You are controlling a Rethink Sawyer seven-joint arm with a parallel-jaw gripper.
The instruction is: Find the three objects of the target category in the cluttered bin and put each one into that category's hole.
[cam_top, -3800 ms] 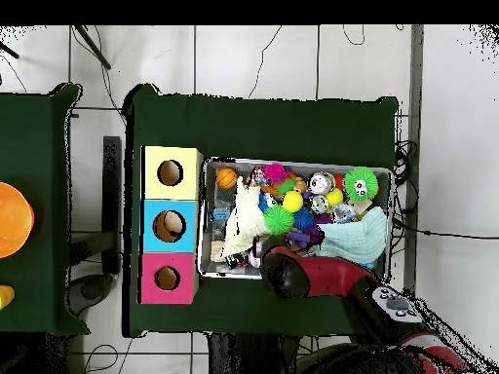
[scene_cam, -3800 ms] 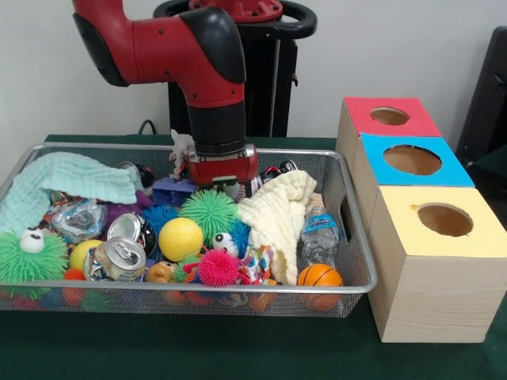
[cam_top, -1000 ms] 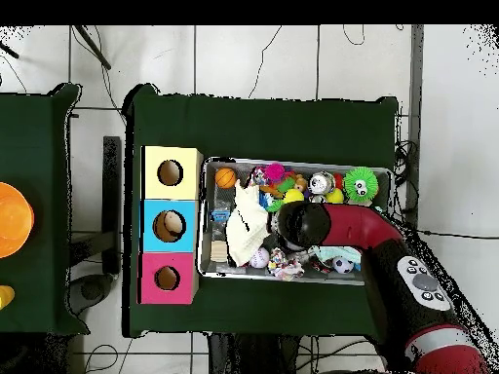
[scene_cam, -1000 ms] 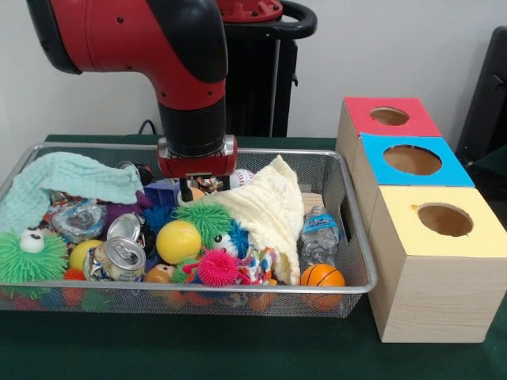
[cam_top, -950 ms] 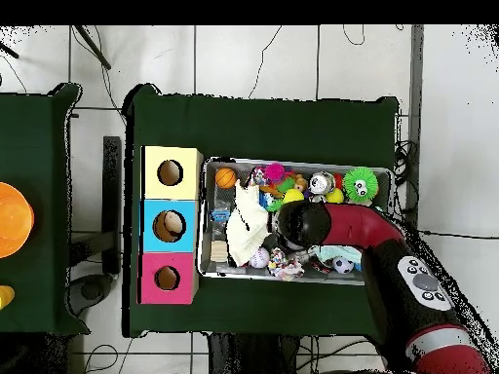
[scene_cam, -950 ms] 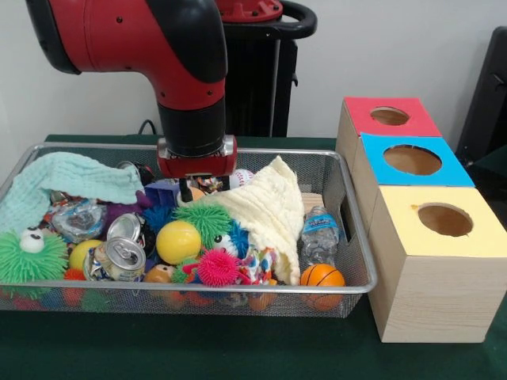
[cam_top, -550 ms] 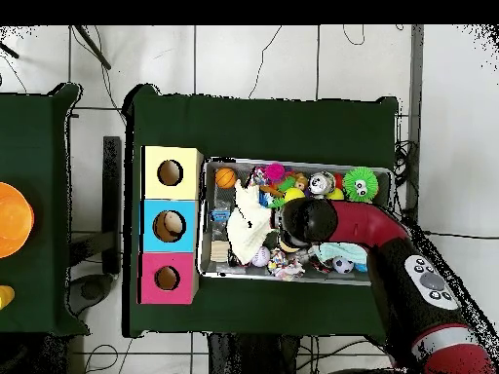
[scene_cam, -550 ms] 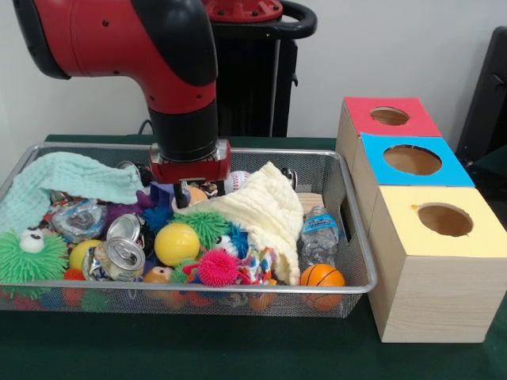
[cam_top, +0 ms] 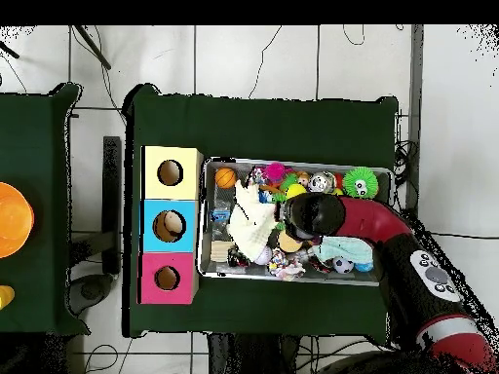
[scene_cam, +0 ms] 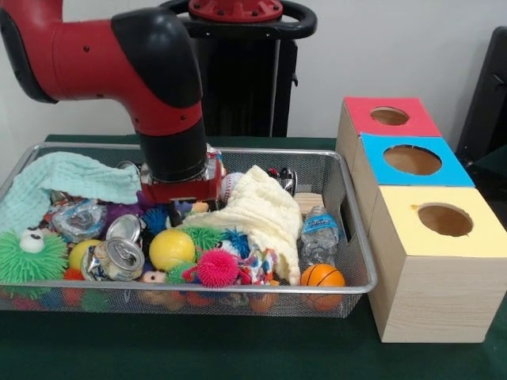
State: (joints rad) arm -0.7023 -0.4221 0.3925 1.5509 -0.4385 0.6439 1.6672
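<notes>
A bench (scene_cam: pixel 198 348) covered in dark green cloth is seen carrying two things directly. A wire mesh bin (scene_cam: pixel 348 237) is set on it, its rim of bright metal and its walls of fine grey mesh; in the overhead view the bin (cam_top: pixel 207 219) is placed near the middle of the bench (cam_top: pixel 263 122). Just beside the bin, a row of three wooden boxes is stood on the cloth, each with a round hole in its top: a yellow-topped box (scene_cam: pixel 432 269), a blue-topped box (scene_cam: pixel 412 162) and a red-topped box (scene_cam: pixel 388 115), pressed side to side.
</notes>
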